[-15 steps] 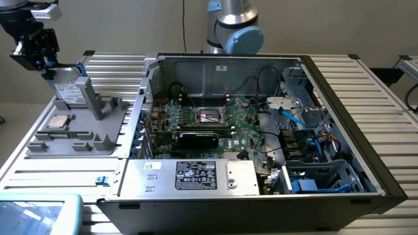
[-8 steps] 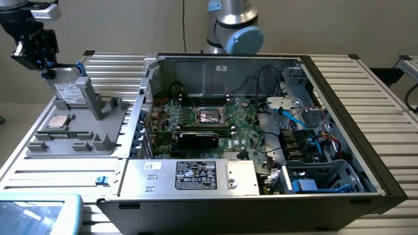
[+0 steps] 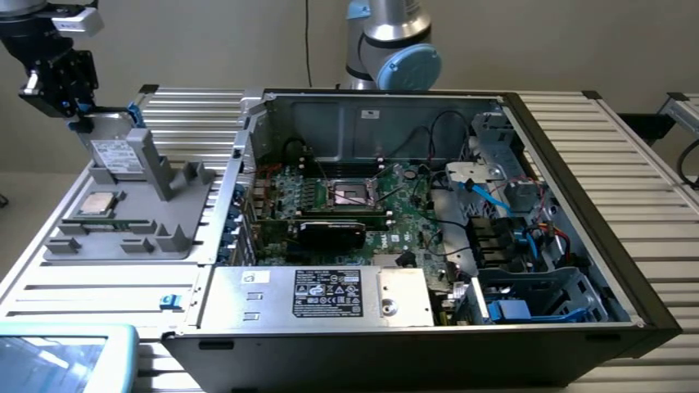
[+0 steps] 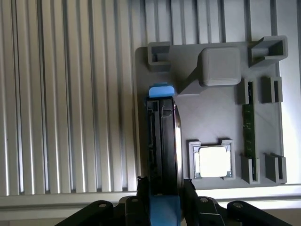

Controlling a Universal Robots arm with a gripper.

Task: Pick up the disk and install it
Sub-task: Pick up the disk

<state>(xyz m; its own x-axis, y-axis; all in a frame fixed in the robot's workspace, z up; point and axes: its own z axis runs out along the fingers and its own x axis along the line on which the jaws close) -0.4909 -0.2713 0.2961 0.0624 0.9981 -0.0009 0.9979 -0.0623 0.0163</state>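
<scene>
The disk [image 3: 116,155] stands on edge in the grey fixture [image 3: 131,237] at the exterior view's left, its white label facing the camera and a blue rail tab at its top corner. My gripper [image 3: 80,121] is directly over it, at its upper end. In the wrist view I look down the disk [image 4: 163,141] edge-on, with its blue rail at both ends. My gripper [image 4: 163,188] has one black finger [image 4: 142,190] pressed against each flat side, shut on the disk. The disk still sits in its slot.
On the fixture also lie a small square silver chip [image 4: 214,161] and a green memory stick [image 4: 248,127]. The open computer case [image 3: 568,164] fills the exterior view's right, with a silver box with black label [image 3: 327,293] in front and drive cages [image 3: 546,295] beside it.
</scene>
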